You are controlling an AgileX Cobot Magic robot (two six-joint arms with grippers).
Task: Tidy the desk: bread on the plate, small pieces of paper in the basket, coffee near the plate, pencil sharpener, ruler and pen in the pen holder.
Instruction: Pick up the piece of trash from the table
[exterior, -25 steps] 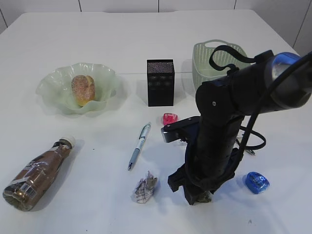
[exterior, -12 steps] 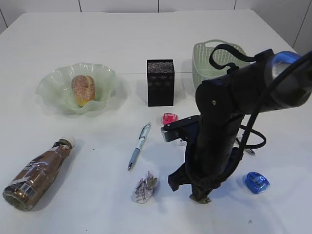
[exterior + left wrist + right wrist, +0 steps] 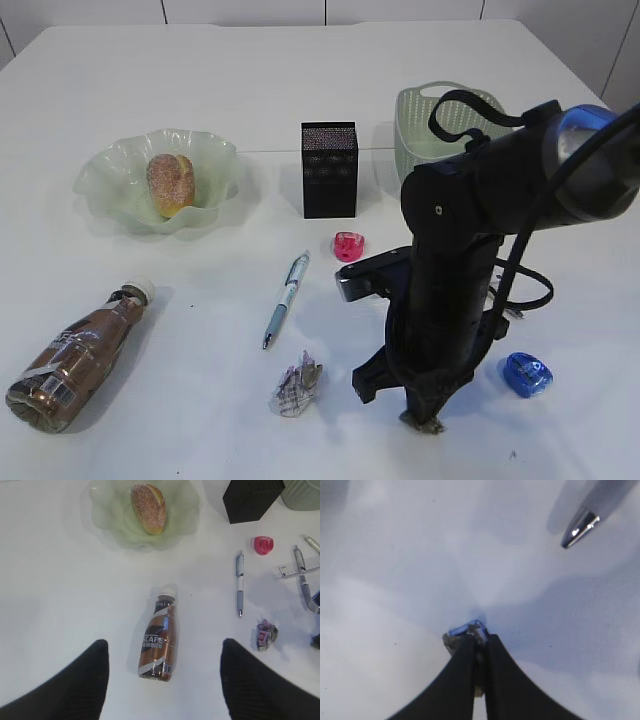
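Tabletop (image 3: 300,90): white, one.
Bread (image 3: 170,183): one, lying in plate (image 3: 110,180).
Coffee (image 3: 75,357): one bottle, lying flat.
Paper scraps: two; one (image 3: 296,387) loose, one (image 3: 465,635) pinched.
Right gripper (image 3: 479,652): jaws clamped on scrap.
Left gripper (image 3: 162,672): jaws spread wide above coffee.

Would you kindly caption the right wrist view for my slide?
Right hand pinching a small crumpled paper scrap above the white desk.

Golden-brown speckled bread (image 3: 170,184) on pale green plate (image 3: 106,173) (black pen holder (image 3: 329,170)).
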